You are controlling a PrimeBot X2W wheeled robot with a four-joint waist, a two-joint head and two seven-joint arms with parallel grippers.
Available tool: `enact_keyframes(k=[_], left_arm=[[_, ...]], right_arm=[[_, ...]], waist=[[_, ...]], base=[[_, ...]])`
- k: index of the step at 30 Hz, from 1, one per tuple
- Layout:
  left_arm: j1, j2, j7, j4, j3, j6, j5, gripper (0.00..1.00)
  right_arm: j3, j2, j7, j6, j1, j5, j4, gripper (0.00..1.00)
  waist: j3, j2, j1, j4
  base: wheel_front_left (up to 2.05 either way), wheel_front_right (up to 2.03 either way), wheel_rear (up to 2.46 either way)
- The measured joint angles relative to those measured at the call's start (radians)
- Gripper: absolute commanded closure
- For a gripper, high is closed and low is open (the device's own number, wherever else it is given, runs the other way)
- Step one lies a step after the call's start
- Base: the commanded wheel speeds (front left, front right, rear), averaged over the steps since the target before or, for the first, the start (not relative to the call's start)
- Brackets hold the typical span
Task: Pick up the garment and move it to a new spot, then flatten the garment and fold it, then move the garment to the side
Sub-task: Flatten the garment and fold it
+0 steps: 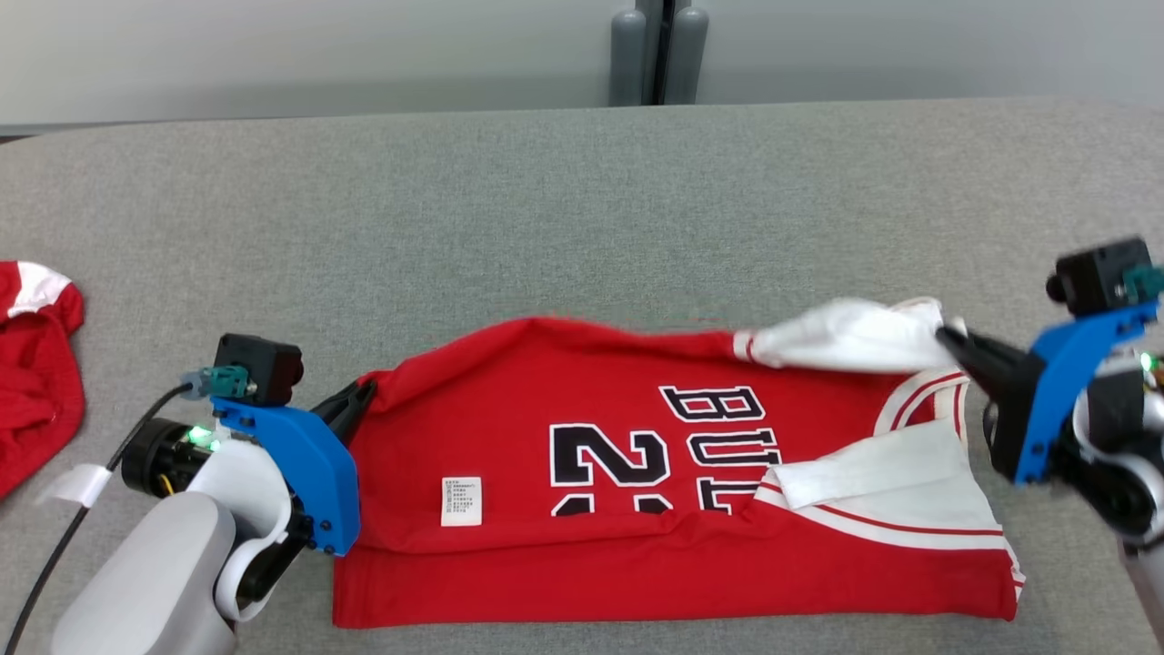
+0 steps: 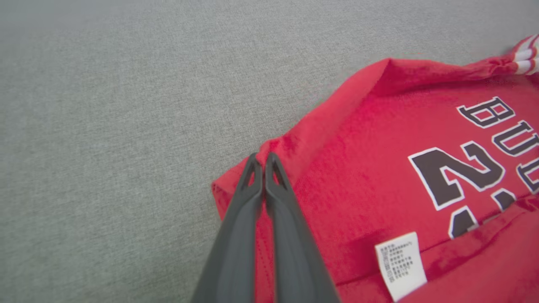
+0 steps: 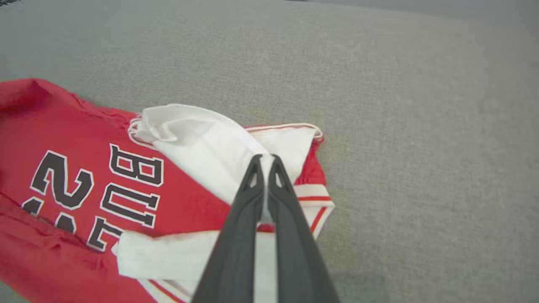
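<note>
While the red-and-white fabric jersey [image 1: 546, 528] lies crosswise, the left end effector [image 1: 359, 398] and the right end effector [image 1: 952, 337] pinch its far corners. Its near edge lies toward the robot.

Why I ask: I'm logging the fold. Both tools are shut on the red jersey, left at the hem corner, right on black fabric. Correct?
Not quite. The fabric in the right tool is white, not black; the right wrist view shows it. The rest stands: both tools shut on the red jersey, the left tool at the hem corner.
</note>
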Motion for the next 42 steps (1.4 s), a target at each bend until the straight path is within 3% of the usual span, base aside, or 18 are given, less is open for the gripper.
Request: enact_keyframes(k=[3, 10, 19, 20, 21, 25, 28, 36, 42], left_arm=[[0.006, 0.002, -0.034, 0.015, -0.009, 0.0, 0.017, 1.0], [0.017, 0.006, -0.061, 0.048, -0.032, 0.025, 0.064, 1.0], [0.019, 0.046, -0.039, 0.057, -0.097, 0.053, 0.153, 1.0], [0.019, 0.046, -0.04, 0.057, -0.098, 0.053, 0.154, 0.92], [0.02, 0.047, -0.052, 0.055, -0.101, 0.053, 0.16, 0.0], [0.037, 0.04, -0.077, 0.057, -0.099, 0.064, 0.154, 0.0], [0.071, 0.019, -0.121, 0.048, -0.06, 0.101, 0.113, 0.0], [0.172, -0.068, -0.386, -0.035, 0.098, 0.222, 0.019, 0.0], [0.209, -0.129, -0.54, -0.059, 0.146, 0.259, 0.024, 0.0]], right_arm=[[-0.053, 0.014, 0.054, 0.0, 0.103, -0.014, -0.09, 1.0], [-0.159, 0.123, 0.141, 0.0, 0.289, -0.081, -0.282, 1.0], [-0.219, 0.211, 0.195, 0.0, 0.406, -0.144, -0.37, 0.97], [-0.228, 0.222, 0.199, 0.0, 0.415, -0.145, -0.371, 0.0], [-0.232, 0.231, 0.205, 0.0, 0.424, -0.149, -0.372, 0.0], [-0.246, 0.25, 0.26, 0.0, 0.469, -0.156, -0.391, 0.0], [-0.279, 0.259, 0.258, 0.0, 0.482, -0.173, -0.423, 0.0], [-0.374, 0.316, 0.171, 0.0, 0.463, -0.272, -0.421, 0.0], [-0.427, 0.353, 0.102, 0.0, 0.417, -0.358, -0.319, 0.0]], waist=[[-0.011, 0.0, 0.0, -0.007], [-0.017, 0.0, 0.0002, -0.016], [-0.027, 0.0, 0.0002, -0.016], [-0.029, -0.0001, 0.0002, -0.016], [-0.031, 0.0, 0.0002, -0.015], [-0.041, 0.0, 0.0002, -0.015], [-0.051, -0.0001, 0.0002, -0.015], [-0.093, -0.0001, 0.0001, 0.003], [-0.11, 0.0, 0.0001, 0.03]], base=[[0.0, 0.0, 0.0], [0.0, 0.0, 0.0], [0.0, 0.0, 0.0], [0.0, 0.0, 0.0], [0.0, 0.0, 0.0], [0.0, 0.0, 0.0], [0.0, 0.0, 0.0], [0.0, 0.0, 0.0], [0.0, 0.0, 0.0]])
